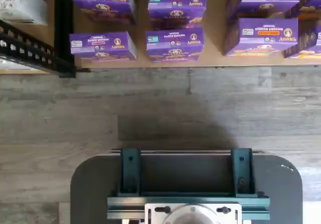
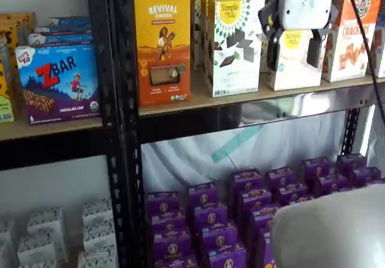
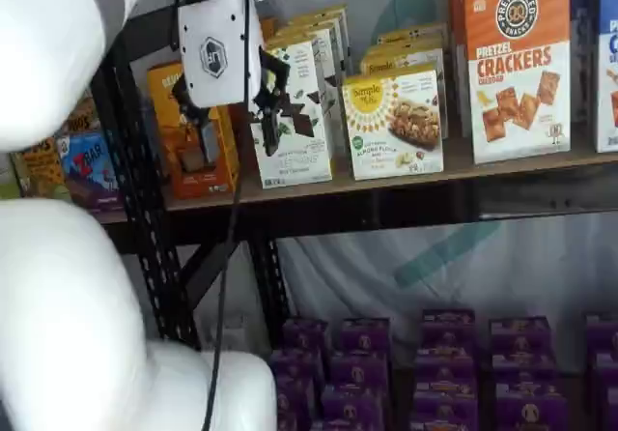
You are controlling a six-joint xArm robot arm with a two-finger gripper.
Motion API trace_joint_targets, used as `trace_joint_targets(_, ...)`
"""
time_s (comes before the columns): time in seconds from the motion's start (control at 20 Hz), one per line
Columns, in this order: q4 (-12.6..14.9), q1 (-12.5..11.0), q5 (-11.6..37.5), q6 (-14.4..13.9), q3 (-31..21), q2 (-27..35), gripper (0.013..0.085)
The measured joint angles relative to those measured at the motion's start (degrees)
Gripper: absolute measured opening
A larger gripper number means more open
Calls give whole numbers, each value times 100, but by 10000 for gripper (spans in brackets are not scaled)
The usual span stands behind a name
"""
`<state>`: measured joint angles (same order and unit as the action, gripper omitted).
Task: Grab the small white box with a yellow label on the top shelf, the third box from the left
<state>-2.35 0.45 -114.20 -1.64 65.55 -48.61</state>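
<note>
The small white box (image 2: 293, 63) with a yellow round logo stands on the top shelf (image 2: 198, 104), between a taller white box and an orange cracker box. It also shows in a shelf view (image 3: 394, 122) with its yellow top and cracker picture. My gripper (image 2: 293, 51) hangs in front of the shelf at the box's height, its white body above and its two black fingers apart with a plain gap, holding nothing. In a shelf view the gripper (image 3: 232, 122) stands out from the shelf, apart from the box. The wrist view does not show the box.
A taller white box with dark cookie pieces (image 2: 234, 45) and an orange Revival box (image 2: 162, 45) stand left of the target, and an orange cracker box (image 2: 352, 36) right of it. A black upright (image 2: 117, 100) separates a board at the same height with a ZBar box (image 2: 57, 82). Purple boxes (image 1: 175, 43) lie below.
</note>
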Motion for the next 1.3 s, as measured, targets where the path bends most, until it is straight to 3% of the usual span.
trace_joint_targets(0.3, -1, -6, -109, 3, 40, 33, 850)
trace_joint_targets(0.55, 144, -129, 269, 183, -126, -121, 850)
trace_joint_targets(0.75, 198, -569, 620, 625, -186, -67, 850)
trace_joint_targets(0.95, 85, -1116, 1077, 1130, -179, 96, 850)
trace_joint_targets(1.3, 15, -1548, 1692, 1550, 33, 579, 850)
